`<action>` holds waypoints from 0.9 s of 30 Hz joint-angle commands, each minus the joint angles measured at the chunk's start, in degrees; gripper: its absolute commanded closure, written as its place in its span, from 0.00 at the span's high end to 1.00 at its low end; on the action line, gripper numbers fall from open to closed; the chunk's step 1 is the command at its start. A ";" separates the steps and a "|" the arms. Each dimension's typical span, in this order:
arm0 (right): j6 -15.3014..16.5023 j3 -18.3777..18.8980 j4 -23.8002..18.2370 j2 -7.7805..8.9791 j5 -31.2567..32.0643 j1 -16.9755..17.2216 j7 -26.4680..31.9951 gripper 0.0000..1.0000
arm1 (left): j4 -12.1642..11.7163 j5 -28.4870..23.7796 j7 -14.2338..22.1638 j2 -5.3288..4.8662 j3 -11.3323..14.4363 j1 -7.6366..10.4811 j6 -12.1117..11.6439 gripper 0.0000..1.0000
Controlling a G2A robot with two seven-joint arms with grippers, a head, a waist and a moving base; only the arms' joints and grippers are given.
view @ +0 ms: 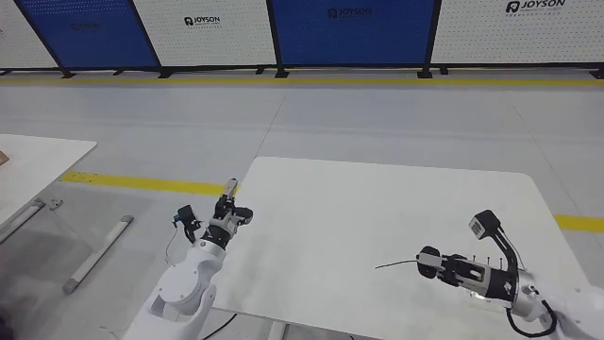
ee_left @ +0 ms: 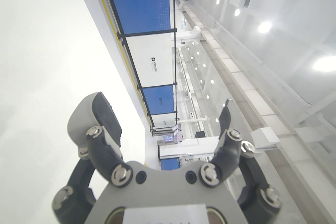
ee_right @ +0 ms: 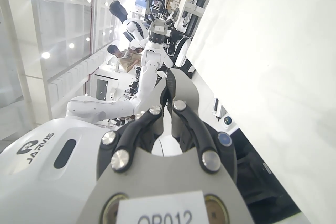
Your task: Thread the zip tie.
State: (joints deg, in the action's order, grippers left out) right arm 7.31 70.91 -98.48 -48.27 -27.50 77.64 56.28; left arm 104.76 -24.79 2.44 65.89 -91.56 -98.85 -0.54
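White table [view: 377, 208] lies under both arms in the top view. The right claw [view: 422, 263] hangs high over it, clamped on one end of the tie [view: 396, 264]. The tie is a thin dark strip that juts straight out ahead of the tips and points across toward the left claw [view: 230, 187]. That claw sits well apart from the tie's free end, over the table's edge. From the left wrist, the left claw's fingers [ee_left: 105, 117] stand wide apart with nothing between them, and the table runs along one side of them. From the right wrist, the right claw's pads [ee_right: 170, 83] are pressed together at the tips, with the table along one side and the left arm far off ahead of them. I judge the tie very light, thin and springy, of slick plastic that could slide or twist in a loose pinch. Its free length will likely wobble and sag, so aiming the tip is uncertain. Which end carries the head is too small to tell. The sensible hold for the left claw would be close behind the free tip, flat faces between the pads, so the short stub past the fingers is stiff enough to steer.
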 commanded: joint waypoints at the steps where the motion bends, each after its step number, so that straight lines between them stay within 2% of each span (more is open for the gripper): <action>1: 0.00 0.00 0.00 0.00 0.00 0.00 0.00 0.00 | 1.80 1.98 0.51 0.02 0.57 0.01 0.00 1.00; 3: 0.00 0.00 0.00 0.00 0.00 0.00 0.00 0.00 | 3.31 3.01 3.19 0.00 2.00 0.15 1.32 1.00; 5: 0.00 0.00 0.00 0.00 0.00 0.00 0.00 0.00 | 4.06 4.78 7.07 -0.19 3.29 0.69 3.76 1.00; 8: 0.00 0.00 0.00 0.00 0.00 0.00 0.00 0.00 | 4.33 6.79 14.24 -0.45 5.98 1.84 7.07 1.00; 9: 0.00 0.00 0.00 0.00 0.00 0.00 0.00 0.00 | 4.11 8.30 15.64 -0.55 6.75 2.55 8.03 1.00; 11: 0.00 0.00 0.00 0.00 0.00 0.00 0.00 0.00 | 3.53 13.61 15.92 -0.60 9.40 3.37 8.33 1.00; 12: 0.00 0.00 0.00 0.00 0.00 0.00 0.00 0.00 | 2.99 14.60 15.63 -0.52 10.57 3.77 8.32 1.00; 16: 0.20 0.29 0.05 -0.04 -0.06 0.08 -1.13 0.00 | 2.82 14.68 15.48 -0.48 10.83 3.91 8.34 1.00; 19: 3.51 2.09 -0.61 -0.19 -0.73 1.97 -6.37 0.00 | 2.54 14.15 15.29 -0.45 10.77 3.96 8.22 1.00; 20: 4.70 2.41 -0.89 -0.26 -0.83 2.79 -7.43 0.00 | 1.77 9.31 16.41 -0.29 10.34 4.03 7.81 1.00; 21: 5.47 2.37 -1.00 -0.35 -0.45 3.19 -8.52 0.00 | 0.98 5.58 19.15 -0.32 9.59 4.22 7.92 1.00; 23: 6.41 0.96 -1.36 -0.78 0.92 3.38 -10.96 0.00 | 0.03 3.27 23.69 -0.63 7.97 4.39 7.47 1.00; 25: 7.12 -1.01 -1.40 -1.33 1.36 2.85 -12.74 0.00 | 0.43 1.82 27.73 -0.83 7.79 4.07 7.25 1.00; 27: 7.35 -3.68 -1.03 -2.04 1.81 1.56 -13.76 0.00 | 1.25 1.75 30.29 -0.95 8.51 3.74 7.27 1.00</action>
State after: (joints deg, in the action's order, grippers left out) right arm 14.62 68.76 -99.73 -49.95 -25.91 79.96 42.90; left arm 105.49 -23.11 31.15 64.98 -83.64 -94.94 6.61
